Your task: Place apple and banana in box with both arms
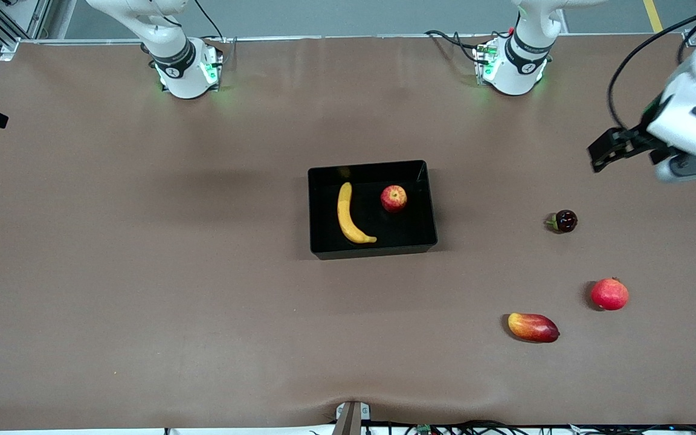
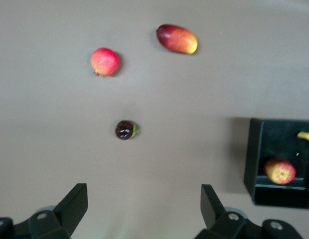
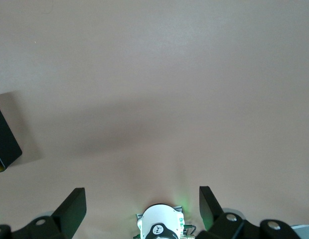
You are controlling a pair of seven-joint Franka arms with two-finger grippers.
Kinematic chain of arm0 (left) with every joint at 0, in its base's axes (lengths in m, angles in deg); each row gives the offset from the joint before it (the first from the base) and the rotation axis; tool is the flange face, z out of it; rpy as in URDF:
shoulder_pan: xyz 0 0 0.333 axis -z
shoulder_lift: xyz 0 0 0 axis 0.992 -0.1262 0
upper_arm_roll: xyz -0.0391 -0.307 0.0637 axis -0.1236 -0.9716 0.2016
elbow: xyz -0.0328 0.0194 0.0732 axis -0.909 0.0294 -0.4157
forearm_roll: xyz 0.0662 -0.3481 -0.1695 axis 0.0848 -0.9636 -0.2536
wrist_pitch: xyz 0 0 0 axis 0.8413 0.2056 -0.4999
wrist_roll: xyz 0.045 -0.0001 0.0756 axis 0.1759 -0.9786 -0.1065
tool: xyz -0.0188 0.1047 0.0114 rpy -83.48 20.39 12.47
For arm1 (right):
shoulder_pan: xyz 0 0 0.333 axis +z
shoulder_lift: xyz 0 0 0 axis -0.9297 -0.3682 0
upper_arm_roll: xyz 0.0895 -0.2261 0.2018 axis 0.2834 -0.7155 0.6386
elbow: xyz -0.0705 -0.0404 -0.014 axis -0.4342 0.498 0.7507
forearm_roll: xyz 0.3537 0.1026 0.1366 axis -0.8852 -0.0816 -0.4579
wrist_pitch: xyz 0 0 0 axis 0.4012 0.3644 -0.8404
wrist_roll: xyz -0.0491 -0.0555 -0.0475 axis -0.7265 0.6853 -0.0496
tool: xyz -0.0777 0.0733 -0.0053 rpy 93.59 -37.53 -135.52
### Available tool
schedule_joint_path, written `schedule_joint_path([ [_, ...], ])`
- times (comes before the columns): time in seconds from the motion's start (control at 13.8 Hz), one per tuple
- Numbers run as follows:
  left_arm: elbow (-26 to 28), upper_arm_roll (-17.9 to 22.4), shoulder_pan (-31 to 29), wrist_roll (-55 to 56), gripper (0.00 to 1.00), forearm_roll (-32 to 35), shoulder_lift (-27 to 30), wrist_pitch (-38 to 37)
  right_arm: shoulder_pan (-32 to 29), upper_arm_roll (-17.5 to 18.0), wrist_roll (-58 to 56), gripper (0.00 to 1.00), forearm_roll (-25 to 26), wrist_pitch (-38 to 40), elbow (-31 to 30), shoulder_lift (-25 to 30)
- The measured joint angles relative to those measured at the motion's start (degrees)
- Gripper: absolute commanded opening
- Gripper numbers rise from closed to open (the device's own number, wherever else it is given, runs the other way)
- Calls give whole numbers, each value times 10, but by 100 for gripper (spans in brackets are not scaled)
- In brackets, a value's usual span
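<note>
The black box (image 1: 426, 205) stands mid-table. In it lie the yellow banana (image 1: 348, 216) and the small red-yellow apple (image 1: 394, 198), apart from each other. My left gripper (image 1: 600, 154) is open and empty, up in the air over bare table at the left arm's end. Its wrist view shows the open fingers (image 2: 75, 204), the box (image 2: 254, 164), the apple (image 2: 280, 171) and a banana tip (image 2: 306, 136). My right gripper (image 3: 142, 201) is open and empty, high over bare table. A box corner (image 3: 5, 142) shows at that view's edge.
Toward the left arm's end lie a small dark fruit (image 1: 565, 221), a plain red round fruit (image 1: 609, 294) and a red-yellow mango (image 1: 533, 327). They also show in the left wrist view: the dark fruit (image 2: 125, 130), the red fruit (image 2: 105, 61) and the mango (image 2: 177, 39).
</note>
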Motion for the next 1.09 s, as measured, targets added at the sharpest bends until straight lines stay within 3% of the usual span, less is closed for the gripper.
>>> schedule_joint_path([
  [0.44, 76, 63, 1, -103, 100, -60, 76, -3, 0, 0, 0, 100, 0, 0, 0, 0],
  [1.09, 87, 64, 34, -81, 100, -49, 103, -19, -4, 0, 0, 100, 0, -1, 0, 0],
])
